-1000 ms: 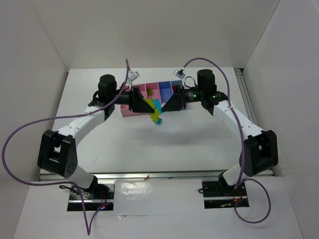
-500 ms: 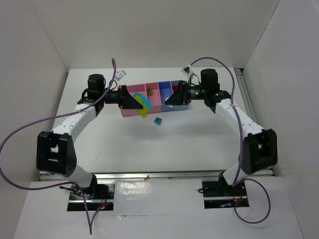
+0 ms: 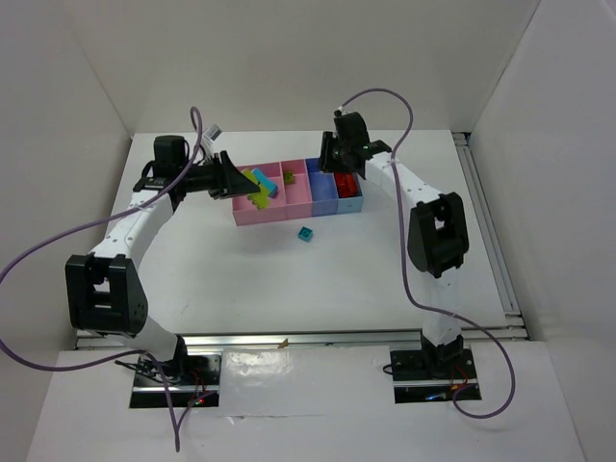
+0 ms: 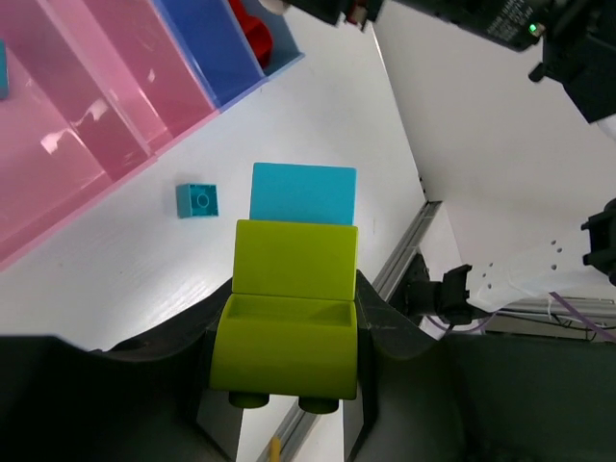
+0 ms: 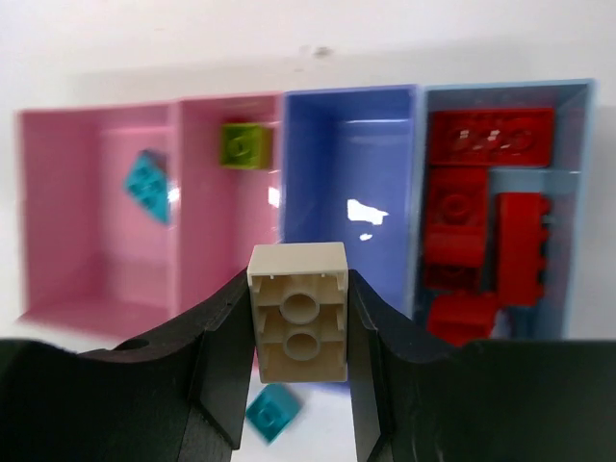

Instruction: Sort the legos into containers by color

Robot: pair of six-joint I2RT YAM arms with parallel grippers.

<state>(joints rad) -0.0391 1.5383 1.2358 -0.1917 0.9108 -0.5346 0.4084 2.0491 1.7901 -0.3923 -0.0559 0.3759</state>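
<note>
A beige brick [image 5: 298, 289] is clamped in the right end effector [image 5: 298, 327], hanging above the near edge of the periwinkle bin [image 5: 346, 154]. Red bricks [image 5: 472, 207] lie in the light-blue bin [image 5: 505, 89]. A green brick [image 5: 243, 144] and a cyan brick [image 5: 147, 186] lie in the pink bins [image 5: 207, 221]. The left end effector [image 4: 289, 346] grips a green-and-cyan stack [image 4: 296, 260] over the left pink bin. A loose cyan brick [image 3: 304, 234] sits on the surface [image 3: 212, 260], just before the bins.

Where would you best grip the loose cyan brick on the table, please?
Pinch two opposite flat side walls of the cyan brick, coming straight down from above. It lies hollow side up on the table, apart from the bins, so all its sides look free.
</note>
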